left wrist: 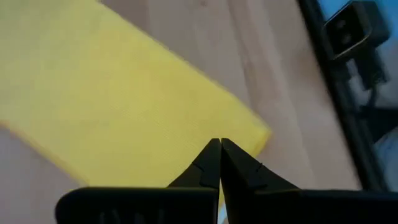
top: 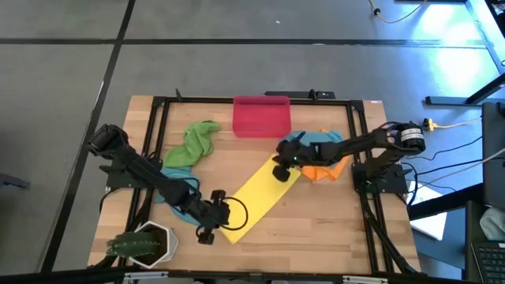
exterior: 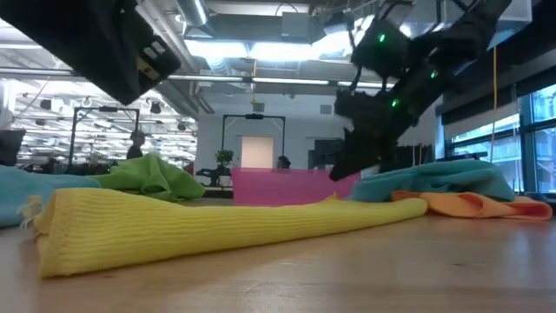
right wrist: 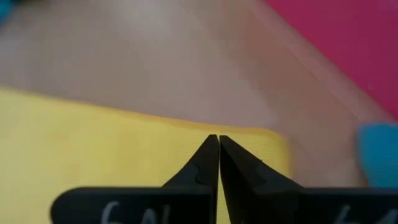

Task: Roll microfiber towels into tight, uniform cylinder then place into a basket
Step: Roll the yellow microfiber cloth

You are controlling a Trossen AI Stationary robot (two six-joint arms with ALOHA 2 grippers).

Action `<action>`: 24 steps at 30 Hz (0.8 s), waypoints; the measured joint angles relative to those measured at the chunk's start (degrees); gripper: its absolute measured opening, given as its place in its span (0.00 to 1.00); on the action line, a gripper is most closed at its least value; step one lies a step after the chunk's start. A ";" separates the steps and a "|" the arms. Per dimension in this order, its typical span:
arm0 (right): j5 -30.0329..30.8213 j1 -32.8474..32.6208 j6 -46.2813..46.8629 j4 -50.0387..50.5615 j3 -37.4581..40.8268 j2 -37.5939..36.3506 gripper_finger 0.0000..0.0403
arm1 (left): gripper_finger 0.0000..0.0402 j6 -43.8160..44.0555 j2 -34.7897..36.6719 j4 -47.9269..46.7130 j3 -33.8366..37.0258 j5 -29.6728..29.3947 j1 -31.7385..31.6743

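The yellow microfiber towel (top: 260, 201) lies folded into a long strip, slanting from the table's near left toward the basket (top: 261, 115). My left gripper (top: 213, 225) is shut and hovers above the strip's near end (left wrist: 124, 93). My right gripper (top: 281, 172) is shut at the strip's far end (right wrist: 93, 149), just in front of the red-pink basket (exterior: 278, 185). A green towel (top: 196, 142) lies bunched left of the basket. A teal towel (top: 323, 142) and an orange one (top: 323, 170) lie heaped on the right. My right gripper's shut fingertips (right wrist: 217, 146) stand over the far edge of the yellow strip (right wrist: 186, 134), slanting down from the table's right. Whether they touch the cloth, I cannot tell. My left gripper touches nothing.
A second teal towel (top: 170, 170) lies under my left arm. A white hexagonal pot with a plant (top: 146, 243) stands at the near left corner. A black metal frame (top: 158, 142) runs around the table. Bare wood (top: 331, 229) shows at the near right.
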State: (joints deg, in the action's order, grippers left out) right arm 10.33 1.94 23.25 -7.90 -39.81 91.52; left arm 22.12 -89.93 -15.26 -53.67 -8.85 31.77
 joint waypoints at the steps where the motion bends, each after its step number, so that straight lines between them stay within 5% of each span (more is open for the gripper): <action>1: -0.03 -1.58 -0.74 -0.56 -0.01 -0.38 0.04 | 0.01 -0.40 0.00 -0.50 -0.18 -0.03 0.00; 14: 3.89 -21.84 -1.39 -20.07 -3.68 4.10 0.04 | 0.00 -4.57 0.00 -2.40 1.11 -4.90 -0.51; 24: 3.79 -23.80 -10.16 -18.67 -16.49 14.12 0.04 | 0.00 -14.18 0.83 6.52 1.35 -6.59 -4.72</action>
State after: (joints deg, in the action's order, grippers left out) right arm 14.12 -21.87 13.09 -26.57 -56.30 105.64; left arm 7.93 -89.10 -8.74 -52.31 -15.45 27.05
